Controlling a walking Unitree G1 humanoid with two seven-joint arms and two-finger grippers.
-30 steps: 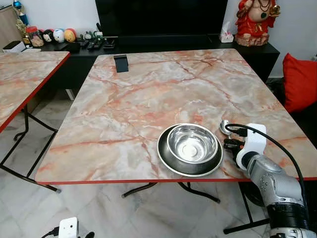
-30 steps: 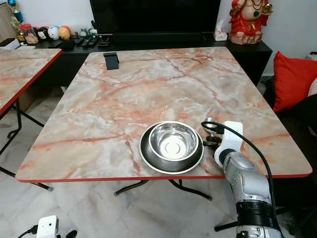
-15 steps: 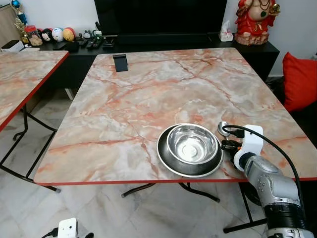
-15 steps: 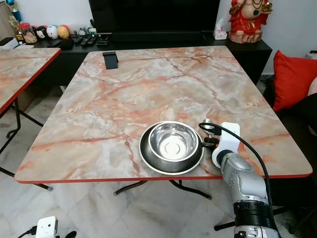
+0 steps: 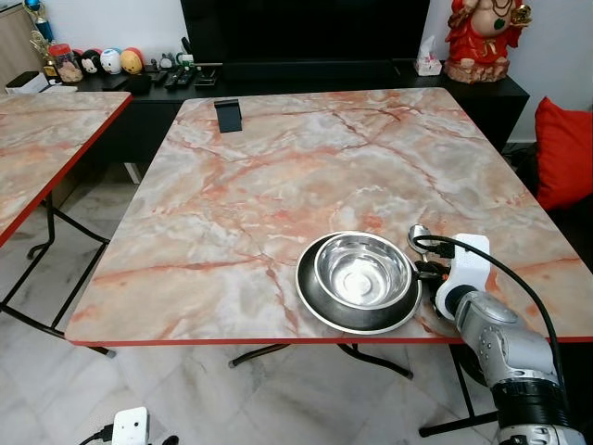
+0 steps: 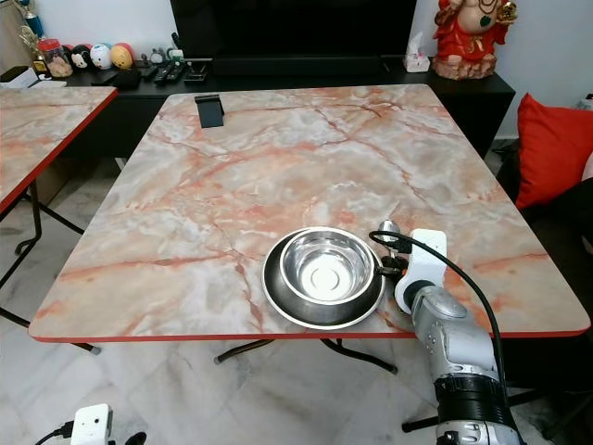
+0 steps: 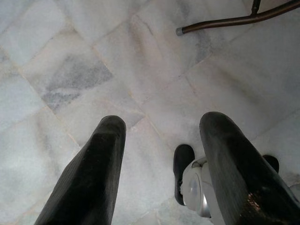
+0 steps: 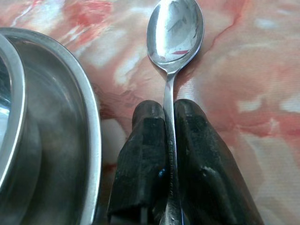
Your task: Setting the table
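- The left hand [image 7: 159,164] hangs idle over the pale marble floor [image 7: 93,56], its two black fingers apart.
- A round steel bowl [image 5: 362,269] sits in a dark-rimmed round steel plate [image 5: 315,297] near the front edge of the pink-veined marble desk [image 5: 278,167].
- The right hand [image 8: 169,154] is clamped on the handle of a shiny metal spoon [image 8: 175,33], just right of the plate.
- Over the last second the spoon has edged closer to the plate and now seems to rest on the desk; releasing looks like the likely next step.
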